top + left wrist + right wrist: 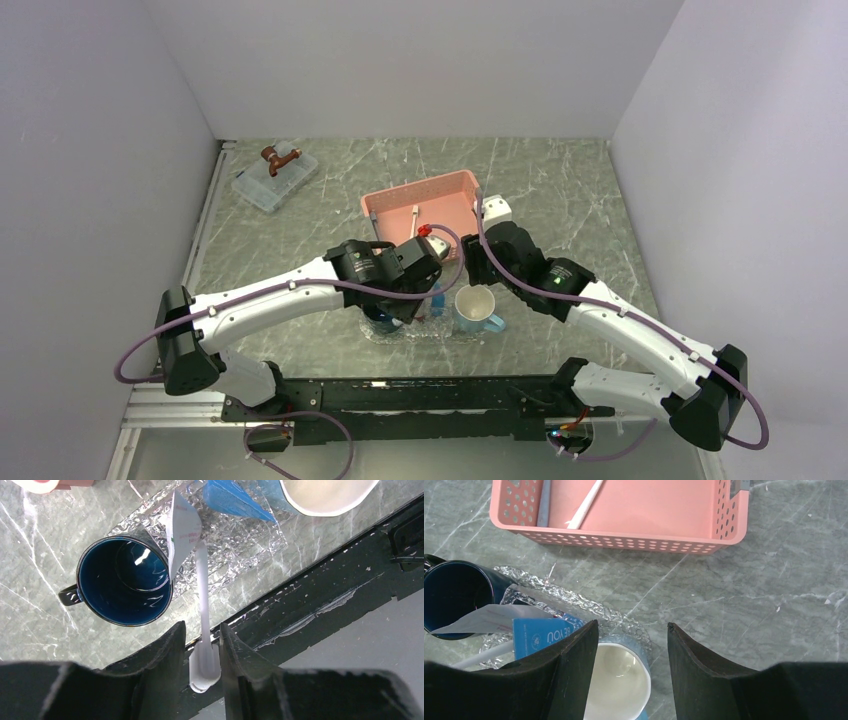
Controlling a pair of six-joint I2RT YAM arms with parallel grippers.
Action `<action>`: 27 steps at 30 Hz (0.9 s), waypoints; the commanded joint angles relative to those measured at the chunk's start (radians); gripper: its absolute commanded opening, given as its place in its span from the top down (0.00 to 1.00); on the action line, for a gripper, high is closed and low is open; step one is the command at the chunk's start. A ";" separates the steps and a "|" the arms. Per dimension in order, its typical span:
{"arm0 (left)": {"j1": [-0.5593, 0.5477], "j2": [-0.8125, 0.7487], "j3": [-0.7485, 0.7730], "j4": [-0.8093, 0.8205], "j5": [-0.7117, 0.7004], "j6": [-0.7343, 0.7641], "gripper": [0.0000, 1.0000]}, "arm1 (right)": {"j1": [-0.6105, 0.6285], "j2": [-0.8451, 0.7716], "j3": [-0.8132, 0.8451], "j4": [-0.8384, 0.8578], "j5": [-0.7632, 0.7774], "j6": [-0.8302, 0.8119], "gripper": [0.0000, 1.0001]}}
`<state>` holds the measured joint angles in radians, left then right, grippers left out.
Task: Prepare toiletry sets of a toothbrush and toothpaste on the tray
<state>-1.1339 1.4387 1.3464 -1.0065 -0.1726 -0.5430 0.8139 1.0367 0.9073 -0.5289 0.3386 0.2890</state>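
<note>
Both arms reach in toward the middle of the table, wrists nearly meeting. Left gripper has its jaws fairly close together, right gripper is about half open, holding nothing.

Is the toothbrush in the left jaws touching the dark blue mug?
Cannot tell. In the left wrist view the toothbrush ends right beside the dark blue mug rim, but its wrapper overlaps that rim, hiding any contact or gap.

Mugs crowding the tray

Bright, even overhead light — glare on the tray — sharp focus
</note>
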 commanded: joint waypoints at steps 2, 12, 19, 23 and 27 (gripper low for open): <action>-0.015 -0.030 0.018 0.013 0.001 -0.024 0.62 | -0.003 -0.018 -0.001 0.028 0.002 0.015 0.45; -0.029 -0.041 0.021 0.003 -0.008 -0.038 0.61 | -0.004 -0.027 0.001 0.022 -0.001 0.019 0.45; -0.035 -0.046 0.042 -0.011 -0.016 -0.038 0.61 | -0.002 -0.043 0.008 0.005 -0.006 0.022 0.45; -0.038 -0.057 0.055 -0.025 -0.038 -0.040 0.60 | -0.004 -0.047 0.015 -0.004 -0.014 0.025 0.45; -0.038 -0.092 0.064 -0.031 -0.063 -0.037 0.56 | -0.003 -0.044 0.037 -0.013 -0.025 0.022 0.44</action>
<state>-1.1648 1.4132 1.3582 -1.0229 -0.1898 -0.5663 0.8131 1.0122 0.9073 -0.5327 0.3302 0.2981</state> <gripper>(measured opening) 0.416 0.554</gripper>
